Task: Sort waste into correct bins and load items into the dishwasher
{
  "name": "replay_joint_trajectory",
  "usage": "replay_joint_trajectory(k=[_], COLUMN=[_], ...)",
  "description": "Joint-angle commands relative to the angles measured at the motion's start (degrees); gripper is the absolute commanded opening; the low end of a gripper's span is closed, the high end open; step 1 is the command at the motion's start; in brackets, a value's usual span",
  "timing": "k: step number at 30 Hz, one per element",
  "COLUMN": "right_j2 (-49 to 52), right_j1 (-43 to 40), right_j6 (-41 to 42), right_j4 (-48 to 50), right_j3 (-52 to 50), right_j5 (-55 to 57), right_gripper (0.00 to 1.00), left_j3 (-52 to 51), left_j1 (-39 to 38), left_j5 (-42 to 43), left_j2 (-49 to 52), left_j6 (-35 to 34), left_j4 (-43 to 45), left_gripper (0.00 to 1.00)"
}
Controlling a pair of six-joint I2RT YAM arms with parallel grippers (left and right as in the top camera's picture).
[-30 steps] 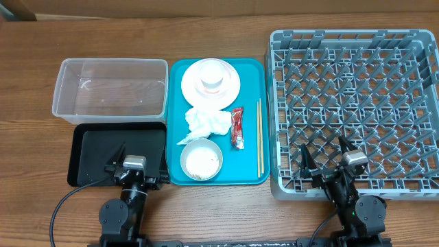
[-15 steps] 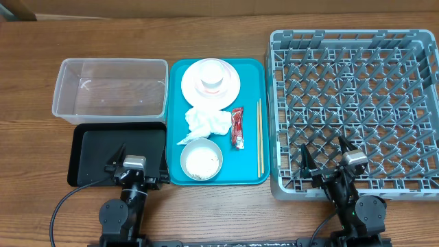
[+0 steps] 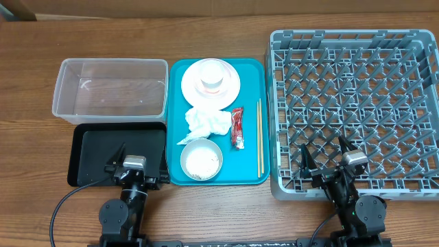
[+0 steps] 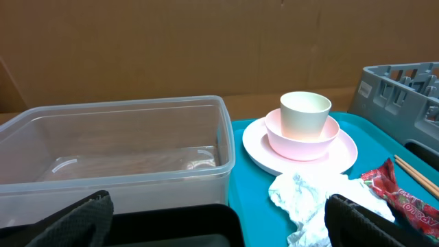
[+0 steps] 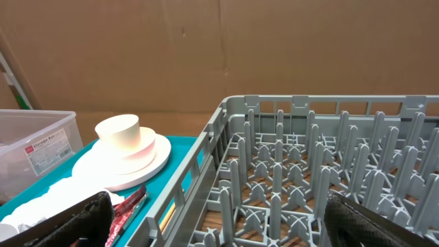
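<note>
Left gripper (image 3: 137, 165) lower left over black tray (image 3: 89, 154), right gripper (image 3: 324, 161) lower right at dish rack (image 3: 357, 41) edge, both spread wide and empty, teal tray (image 3: 248, 103) between.

tray (image 3: 177, 123) teal | rack (image 3: 353, 110) grey grid | tub (image 3: 110, 89) clear | bin (image 3: 116, 154) black | plate (image 3: 192, 86) pale pink | wrapper (image 3: 237, 127) red | bench (image 3: 27, 151) brown woodgrain

Glossy clear plastic tub (image 3: 110, 63); crumpled napkin (image 3: 206, 123), probably paper.

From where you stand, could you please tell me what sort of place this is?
Probably a lab bench staged as a dish-clearing station: a wooden table, a grey dish rack beside a teal tray of used tableware, brown cardboard behind.
</note>
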Motion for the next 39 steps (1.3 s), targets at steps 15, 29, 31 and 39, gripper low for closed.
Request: replay_joint_trajectory(k=[15,29,31,39], right_j2=[-0.57,-0.57,-0.57,-0.57], right_j1=[-0.11,-0.11,-0.11,-0.11], right_j6=[-0.42,-0.42,-0.42,-0.42], right_j4=[0.26,0.26,0.26,0.28], right_j3=[-0.61,-0.61,-0.61,-0.61], right_j5=[0.04,0.04,0.04,0.04], right_gripper=[1.0,1.0,1.0,1.0], left_j3=[-0.24,-0.24,-0.24,0.02], left_j1=[-0.35,-0.35,-0.35,-0.39], left_j5=[-0.44,-0.44,0.24,22.73], left_j2=[-0.17,-0.17,-0.17,-0.17], left_j6=[0.7,0.7,-0.07,-16.35], left_j4=[-0.2,0.15,1.03,7.78], left_gripper=[1.0,1.0,1.0,1.0])
